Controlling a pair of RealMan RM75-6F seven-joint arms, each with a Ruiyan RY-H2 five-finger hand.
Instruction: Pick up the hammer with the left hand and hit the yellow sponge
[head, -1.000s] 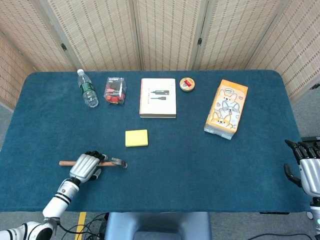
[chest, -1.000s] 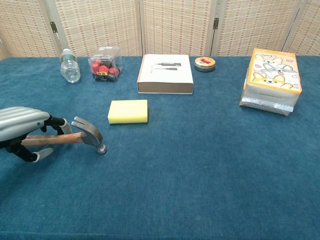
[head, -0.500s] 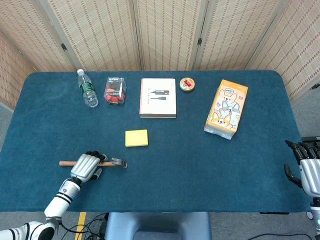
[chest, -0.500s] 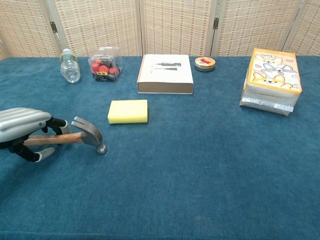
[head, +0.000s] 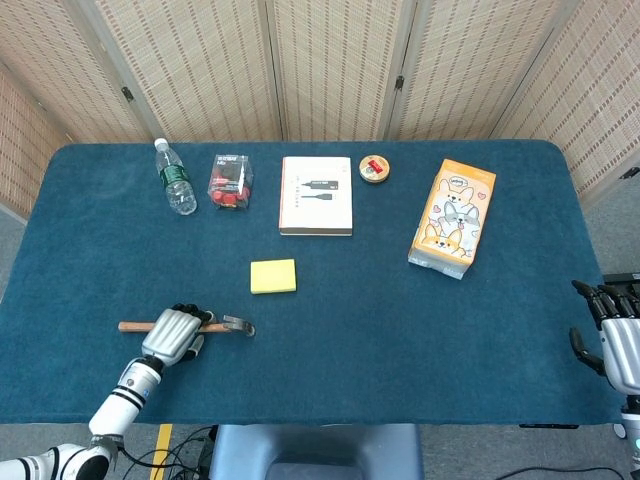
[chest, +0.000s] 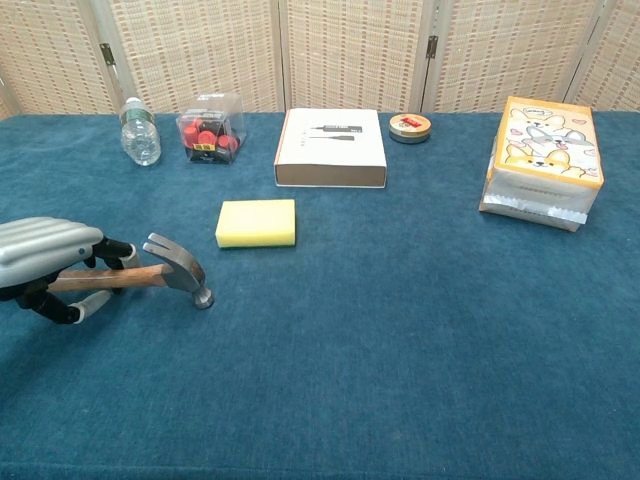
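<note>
We see the left hand (chest: 45, 255) with fingers grasping the hammer (chest: 170, 273) on the blue desk (head: 400, 320), near the yellow sponge (chest: 256, 222). Right hand (head: 618, 335) off the desk edge, fingers released. Woven screens (head: 330, 60) behind.

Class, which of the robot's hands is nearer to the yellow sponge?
Left. The left hand is around the hammer handle, just below-left of the yellow sponge; the right hand sits at the table's far right edge.
</note>
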